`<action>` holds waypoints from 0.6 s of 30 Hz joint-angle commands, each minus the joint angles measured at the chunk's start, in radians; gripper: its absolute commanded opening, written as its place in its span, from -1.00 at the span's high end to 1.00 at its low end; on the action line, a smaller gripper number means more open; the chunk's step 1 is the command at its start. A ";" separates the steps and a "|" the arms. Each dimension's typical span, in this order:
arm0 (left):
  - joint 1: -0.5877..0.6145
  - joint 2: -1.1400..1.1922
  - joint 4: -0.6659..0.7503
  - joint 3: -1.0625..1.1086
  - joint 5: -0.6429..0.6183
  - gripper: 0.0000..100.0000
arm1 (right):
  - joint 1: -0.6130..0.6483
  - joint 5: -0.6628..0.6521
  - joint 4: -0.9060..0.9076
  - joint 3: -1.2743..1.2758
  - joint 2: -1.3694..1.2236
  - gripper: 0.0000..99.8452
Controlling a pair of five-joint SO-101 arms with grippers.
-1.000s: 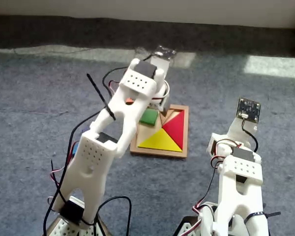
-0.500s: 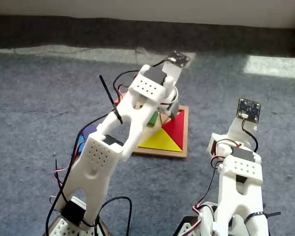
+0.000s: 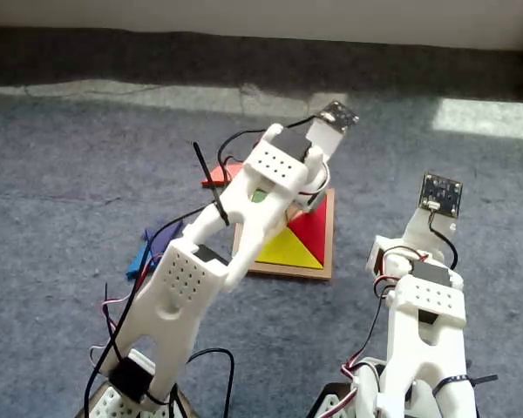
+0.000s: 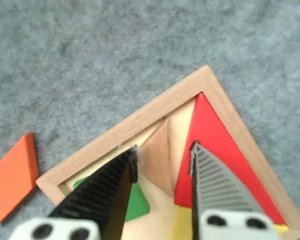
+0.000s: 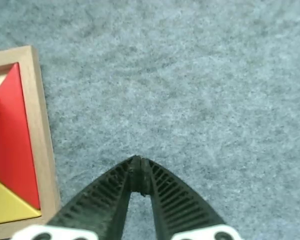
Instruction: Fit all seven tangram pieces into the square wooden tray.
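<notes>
The square wooden tray [image 3: 328, 261] [image 4: 140, 117] lies mid-table and holds a red triangle [image 3: 312, 228] [image 4: 215, 145], a yellow triangle [image 3: 286, 251] and a green piece [image 4: 138, 202]. My left gripper [image 4: 162, 156] hangs open over the tray's far corner. Its fingers straddle a wood-coloured triangle [image 4: 159, 165] lying beside the red one. An orange piece [image 3: 218, 177] [image 4: 12, 180] sits on the carpet just outside the tray's far left. My right gripper [image 5: 140, 180] is shut and holds nothing, over bare carpet right of the tray [image 5: 42, 130].
A blue piece [image 3: 140, 259] and a purple one [image 3: 159, 237] lie on the carpet left of the tray, partly behind the left arm [image 3: 235, 218]. The right arm [image 3: 427, 300] stands at the front right. Grey carpet surrounds the tray.
The left arm has swung to the right across the tray toward its far corner. That uncovered the orange piece at the tray's far left. The right arm has kept still.
</notes>
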State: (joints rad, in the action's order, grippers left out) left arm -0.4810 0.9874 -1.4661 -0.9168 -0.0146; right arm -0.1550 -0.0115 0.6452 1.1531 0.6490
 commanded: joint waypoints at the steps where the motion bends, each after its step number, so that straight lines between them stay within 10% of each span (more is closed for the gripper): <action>1: -0.021 0.007 -0.057 0.002 0.006 0.64 | -0.008 0.002 -0.018 -0.008 0.035 0.98; 18: 0.054 -0.292 -0.302 -0.128 -0.069 0.65 | -0.010 0.003 0.004 -0.012 0.042 0.98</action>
State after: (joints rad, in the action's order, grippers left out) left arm -0.4687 0.8539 -1.7453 -1.0073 -0.0591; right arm -0.1550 -0.0115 0.6452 1.1531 0.6490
